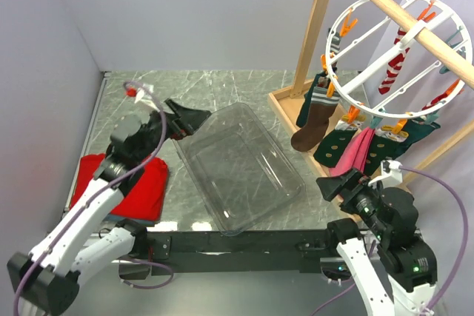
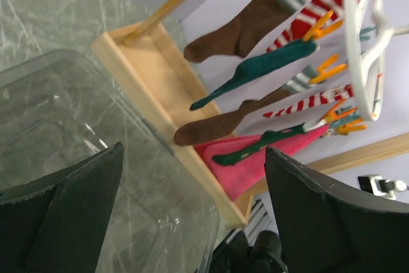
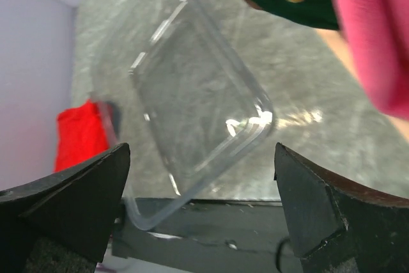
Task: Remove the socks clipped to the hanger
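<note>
My right end effector [image 1: 339,184] hangs nearest, jaws spread wide with nothing between them, just at 7 o'clock of the lowest sock toes. My left end effector [image 1: 194,118], likewise spread and empty, sits at the 10 o'clock corner of the clear rectangular plastic tray [image 1: 244,175] on the grey marbled bench [image 1: 222,90]. A flat red cloth [image 1: 144,186] lies at its 7 o'clock. Farther off at 2 o'clock, the green, striped and pink fabric socks [image 1: 315,112] dangle, clipped to the large white plastic ring hanger [image 2: 356,55] on the pale wooden rail frame [image 1: 400,12].
</note>
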`<state>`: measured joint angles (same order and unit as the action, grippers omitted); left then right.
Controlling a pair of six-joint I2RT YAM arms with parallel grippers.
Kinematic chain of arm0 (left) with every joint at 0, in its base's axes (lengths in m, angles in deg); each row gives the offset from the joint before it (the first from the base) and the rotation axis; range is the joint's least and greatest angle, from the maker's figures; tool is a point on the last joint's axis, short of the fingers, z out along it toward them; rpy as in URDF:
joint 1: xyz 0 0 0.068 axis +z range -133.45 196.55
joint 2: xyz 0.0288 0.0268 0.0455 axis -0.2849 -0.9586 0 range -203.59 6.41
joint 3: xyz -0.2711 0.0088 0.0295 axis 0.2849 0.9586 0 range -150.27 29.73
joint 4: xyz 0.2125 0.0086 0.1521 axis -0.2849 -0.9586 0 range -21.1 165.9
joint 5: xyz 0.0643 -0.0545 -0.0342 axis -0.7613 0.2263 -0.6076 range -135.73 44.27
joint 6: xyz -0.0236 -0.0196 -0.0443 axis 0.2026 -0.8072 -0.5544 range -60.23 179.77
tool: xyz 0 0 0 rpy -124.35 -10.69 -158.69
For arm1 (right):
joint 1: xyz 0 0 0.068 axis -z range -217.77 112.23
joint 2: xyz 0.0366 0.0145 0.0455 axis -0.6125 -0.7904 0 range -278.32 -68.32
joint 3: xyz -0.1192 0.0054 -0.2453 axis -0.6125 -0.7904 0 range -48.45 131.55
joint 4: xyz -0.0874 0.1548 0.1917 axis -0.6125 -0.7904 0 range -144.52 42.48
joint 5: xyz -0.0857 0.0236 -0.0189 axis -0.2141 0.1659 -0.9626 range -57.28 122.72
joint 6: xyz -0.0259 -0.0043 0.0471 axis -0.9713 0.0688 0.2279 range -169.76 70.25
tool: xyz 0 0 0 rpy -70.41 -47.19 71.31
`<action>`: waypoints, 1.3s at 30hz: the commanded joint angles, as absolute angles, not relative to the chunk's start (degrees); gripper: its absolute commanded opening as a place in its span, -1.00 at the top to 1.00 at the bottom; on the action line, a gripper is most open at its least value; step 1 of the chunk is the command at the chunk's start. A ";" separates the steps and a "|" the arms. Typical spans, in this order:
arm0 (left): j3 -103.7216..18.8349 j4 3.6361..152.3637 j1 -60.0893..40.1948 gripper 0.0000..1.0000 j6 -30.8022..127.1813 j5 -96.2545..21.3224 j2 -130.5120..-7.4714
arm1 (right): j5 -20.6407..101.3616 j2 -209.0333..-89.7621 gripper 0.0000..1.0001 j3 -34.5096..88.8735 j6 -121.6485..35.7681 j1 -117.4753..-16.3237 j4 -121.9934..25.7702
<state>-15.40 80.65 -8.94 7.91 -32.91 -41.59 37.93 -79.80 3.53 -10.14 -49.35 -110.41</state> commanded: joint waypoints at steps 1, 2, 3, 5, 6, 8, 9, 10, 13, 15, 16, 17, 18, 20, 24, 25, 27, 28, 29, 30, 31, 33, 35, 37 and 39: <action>-18.97 79.63 -8.50 -0.93 11.43 -23.37 -45.61 | 29.92 -82.38 -0.99 8.31 -13.63 -48.85 -119.14; -18.53 82.11 -8.50 -0.93 11.17 -21.23 -47.10 | 29.73 -82.90 -0.99 8.76 -13.89 -48.93 -120.10; -18.18 83.96 -8.50 -0.93 10.64 -19.64 -47.81 | 29.64 -83.17 -0.99 9.72 -14.50 -48.93 -120.46; -17.13 89.94 -8.41 -0.93 8.80 -15.68 -50.17 | 30.86 -83.26 -0.99 10.43 -15.47 -48.93 -120.29; -16.86 91.87 -8.41 -0.93 8.53 -14.28 -51.06 | 31.31 -83.00 -0.99 10.78 -16.87 -48.93 -119.85; -15.98 99.43 -8.67 -0.93 7.04 -9.90 -54.03 | 33.85 -82.12 -0.99 11.31 -19.33 -48.93 -118.45; -15.80 102.15 -9.46 -0.93 6.60 -9.17 -55.01 | 33.86 -82.20 -0.99 11.84 -20.13 -49.02 -118.36; -15.89 103.74 -10.25 -0.93 6.60 -8.99 -55.89 | 33.34 -82.55 -0.99 12.19 -20.05 -49.02 -118.70; -18.61 103.85 -16.82 -0.95 11.75 -13.19 -59.67 | 33.16 -86.24 -0.99 14.21 -20.57 -49.46 -120.47; -21.33 102.71 -23.31 -0.97 15.28 -18.11 -61.52 | 33.77 -88.00 -0.99 15.96 -20.40 -49.55 -119.76; -22.12 102.79 -24.92 -0.98 18.52 -19.43 -63.27 | 33.51 -88.53 -0.99 16.93 -20.49 -49.55 -119.68; -23.09 103.14 -26.32 -0.97 19.85 -20.58 -63.98 | 33.42 -89.14 -0.99 17.90 -20.57 -49.55 -119.15; -23.27 105.23 -28.51 -0.96 20.82 -22.94 -64.60 | 32.81 -89.41 -0.99 19.82 -21.01 -49.55 -118.80; -23.45 108.05 -30.29 -0.93 23.55 -24.36 -66.70 | 30.89 -91.07 -0.99 21.50 -21.36 -49.55 -119.40; -28.62 109.74 -34.59 -0.83 28.73 -26.48 -73.90 | 28.85 -95.47 -0.99 27.20 -23.73 -49.64 -120.64; -30.03 108.69 -35.04 -0.80 30.48 -26.91 -77.22 | 27.72 -96.00 -0.99 28.18 -23.83 -49.55 -120.64; -32.76 109.20 -35.74 -0.73 31.90 -26.39 -80.14 | 26.92 -97.58 -0.99 30.72 -24.18 -49.55 -120.47; -33.03 110.86 -36.09 -0.72 33.74 -27.17 -82.25 | 26.31 -98.02 -0.99 31.43 -24.18 -49.46 -120.38; -33.12 112.01 -36.53 -0.72 34.62 -27.88 -83.14 | 25.35 -99.16 -0.99 32.22 -24.00 -49.55 -120.46; -33.20 113.24 -37.23 -0.72 36.29 -27.97 -84.02 | 25.16 -99.60 -0.99 33.45 -24.18 -49.46 -120.29; -33.29 114.38 -37.50 -0.72 36.91 -27.71 -85.68 | 25.25 -100.04 -0.99 33.90 -24.18 -49.46 -120.12; -34.17 118.07 -38.55 -0.75 38.58 -27.71 -87.44 | 25.34 -101.27 -0.99 35.21 -24.44 -49.46 -119.41; -35.92 120.53 -39.26 -0.83 39.72 -28.24 -90.08 | 25.16 -102.24 -0.99 36.36 -24.88 -49.46 -119.23; -37.85 121.42 -40.13 -0.86 40.78 -27.36 -93.23 | 24.90 -103.47 -1.00 38.55 -25.32 -49.46 -119.85; -42.24 120.38 -40.57 -0.89 40.44 -25.43 -95.96 | 25.77 -103.91 -0.99 39.96 -25.50 -49.46 -120.64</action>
<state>-34.59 114.48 -39.39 37.11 -27.09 -92.83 26.30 -101.75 36.21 -23.80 -49.26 -120.86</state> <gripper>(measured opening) 0.936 0.996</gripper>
